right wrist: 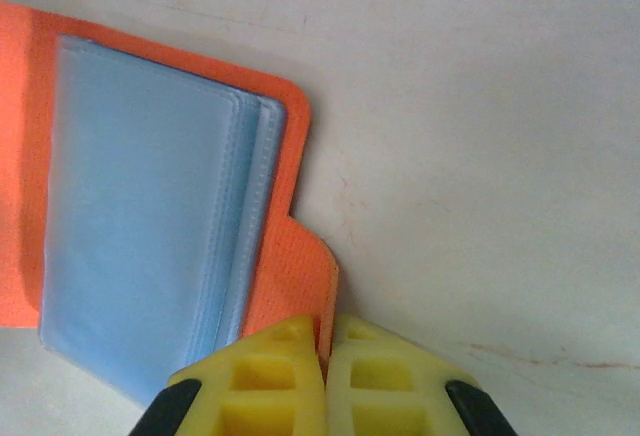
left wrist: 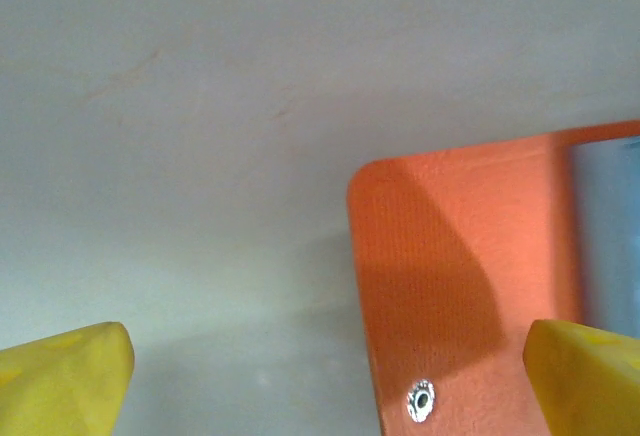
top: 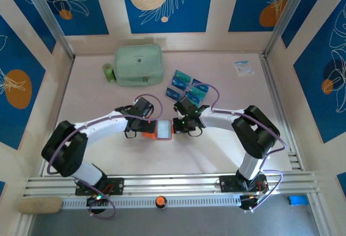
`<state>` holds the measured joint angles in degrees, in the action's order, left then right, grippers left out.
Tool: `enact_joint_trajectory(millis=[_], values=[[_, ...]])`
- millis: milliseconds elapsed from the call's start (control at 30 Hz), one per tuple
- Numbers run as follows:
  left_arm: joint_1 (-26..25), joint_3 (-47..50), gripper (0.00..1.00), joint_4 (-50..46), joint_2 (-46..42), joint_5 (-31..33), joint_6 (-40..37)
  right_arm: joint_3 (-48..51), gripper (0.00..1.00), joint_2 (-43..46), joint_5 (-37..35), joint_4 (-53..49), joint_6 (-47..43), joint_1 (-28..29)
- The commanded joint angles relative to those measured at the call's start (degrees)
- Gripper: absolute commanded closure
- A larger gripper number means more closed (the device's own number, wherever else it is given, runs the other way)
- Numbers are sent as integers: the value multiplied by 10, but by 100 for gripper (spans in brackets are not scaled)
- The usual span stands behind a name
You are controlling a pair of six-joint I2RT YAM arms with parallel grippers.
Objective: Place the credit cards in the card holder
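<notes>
The card holder (top: pixel 158 130) lies open and flat in the middle of the counter (top: pixel 108 155), between the two arms; its orange cover is down and its see-through pockets (right wrist: pixel 150 226) face up, so I think a card can slide in easily. The pockets look pale and blurry, so I cannot tell if a card is inside.

The right jaws are pressed together on the little orange tab (right wrist: pixel 312 286) at the edge of the card holder; they pinch it, and I think this stops the soft holder from sliding or folding shut.

The left jaws are spread wide and hold nothing; one yellow finger (left wrist: pixel 70 371) is over the bare counter and the other is over the orange cover, near the small shiny snap (left wrist: pixel 421 399); I cannot tell if they touch the cover. I think they are there to press that side flat.

The credit cards (top: pixel 188 86) lie in a loose bunch on the counter just behind the right arm (top: pixel 238 121); they are near the card holder but not in it, and no jaws hold one; so a card must be picked up next, and the empty left jaws look free for that.

Farther back sits the big mint-green pouch (top: pixel 139 64), with a small green thing (top: pixel 109 72) just beside it; a white and blue paper (top: pixel 244 67) lies in the far right corner; all are well apart from the card holder, out of the way.
</notes>
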<state>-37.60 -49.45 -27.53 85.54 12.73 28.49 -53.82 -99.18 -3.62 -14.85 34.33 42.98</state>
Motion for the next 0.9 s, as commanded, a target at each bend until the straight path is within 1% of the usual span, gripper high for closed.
enact_joint_trajectory(millis=[0, 133, 233, 333, 433, 533, 633, 700, 867], values=[[4, -39, 0, -1, -39, -66, 18, -5, 100, 17, 18, -11, 4, 0], [3, -62, 0, 22, -58, -129, 45, -4, 100, 18, 19, -10, 6, 0], [4, -66, 0, 61, -63, -180, 81, -2, 100, 17, 20, -5, 8, 0], [3, -51, 0, 112, -57, -225, 127, -1, 100, 16, 20, -3, 11, 0], [3, -9, 0, 185, -50, -256, 175, 0, 100, 17, 20, -1, 12, 1], [3, 28, 0, 228, -41, -265, 199, 2, 100, 18, 20, 1, 13, 2], [4, 59, 0, 246, -38, -260, 200, 4, 100, 19, 20, 2, 14, 2], [5, 75, 0, 245, -37, -248, 188, 6, 100, 18, 20, 3, 16, 2], [5, 100, 0, 223, -42, -194, 141, 13, 100, 19, 23, 8, 21, 1]])
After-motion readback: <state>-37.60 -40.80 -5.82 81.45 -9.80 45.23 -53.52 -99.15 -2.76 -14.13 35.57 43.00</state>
